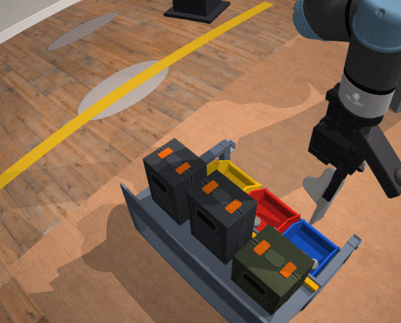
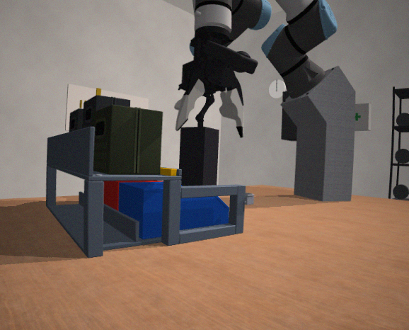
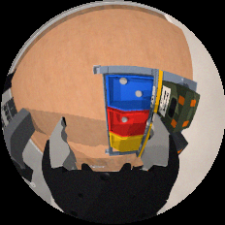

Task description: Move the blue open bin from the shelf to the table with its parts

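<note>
The blue open bin (image 1: 306, 241) (image 2: 197, 212) (image 3: 130, 92) sits upright on the lower level of the grey shelf (image 1: 166, 239) (image 2: 91, 212) (image 3: 128, 69), at its near end beside the red bin (image 1: 272, 208) (image 3: 128, 121). Small grey parts (image 3: 138, 93) (image 1: 313, 263) lie in it. My gripper (image 1: 319, 208) (image 2: 209, 131) (image 3: 107, 115) is open and empty. It hangs above the open side of the shelf, over the table just beyond the red and blue bins, well above the bin rims.
A yellow bin (image 1: 234, 173) (image 3: 123, 142) sits past the red one. Two black cases (image 1: 173, 177) (image 1: 220, 215) and a green case (image 1: 268, 267) (image 2: 127, 138) stand on the shelf's upper level. The wooden table (image 1: 368, 242) (image 2: 268, 265) spreads around; the robot's grey base (image 2: 322, 141) stands behind.
</note>
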Controlling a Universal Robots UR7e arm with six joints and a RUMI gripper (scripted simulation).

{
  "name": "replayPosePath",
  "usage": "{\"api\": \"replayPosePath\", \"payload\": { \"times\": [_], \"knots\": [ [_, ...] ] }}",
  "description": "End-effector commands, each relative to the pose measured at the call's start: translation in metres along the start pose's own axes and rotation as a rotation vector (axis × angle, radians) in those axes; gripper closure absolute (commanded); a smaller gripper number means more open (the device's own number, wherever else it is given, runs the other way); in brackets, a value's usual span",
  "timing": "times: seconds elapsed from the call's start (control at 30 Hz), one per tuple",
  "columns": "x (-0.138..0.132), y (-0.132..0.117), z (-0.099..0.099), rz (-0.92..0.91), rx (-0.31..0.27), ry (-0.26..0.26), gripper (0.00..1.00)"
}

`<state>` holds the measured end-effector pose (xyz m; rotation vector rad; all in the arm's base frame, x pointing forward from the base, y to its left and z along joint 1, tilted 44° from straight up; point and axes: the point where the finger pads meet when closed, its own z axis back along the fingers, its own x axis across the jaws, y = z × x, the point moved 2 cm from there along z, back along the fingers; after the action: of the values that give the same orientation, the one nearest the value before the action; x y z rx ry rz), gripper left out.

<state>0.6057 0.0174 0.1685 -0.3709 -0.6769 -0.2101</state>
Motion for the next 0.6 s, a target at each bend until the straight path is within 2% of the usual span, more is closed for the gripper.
{"api": "replayPosePath", "payload": {
  "times": [0.0,0.17,0.2,0.57],
  "knots": [
    [0.0005,0.0002,0.0005,0.001,0.000,-0.002,0.00],
    [0.0005,0.0002,0.0005,0.001,0.000,-0.002,0.00],
    [0.0005,0.0002,0.0005,0.001,0.000,-0.002,1.00],
    [0.0005,0.0002,0.0005,0.001,0.000,-0.002,1.00]
  ]
}}
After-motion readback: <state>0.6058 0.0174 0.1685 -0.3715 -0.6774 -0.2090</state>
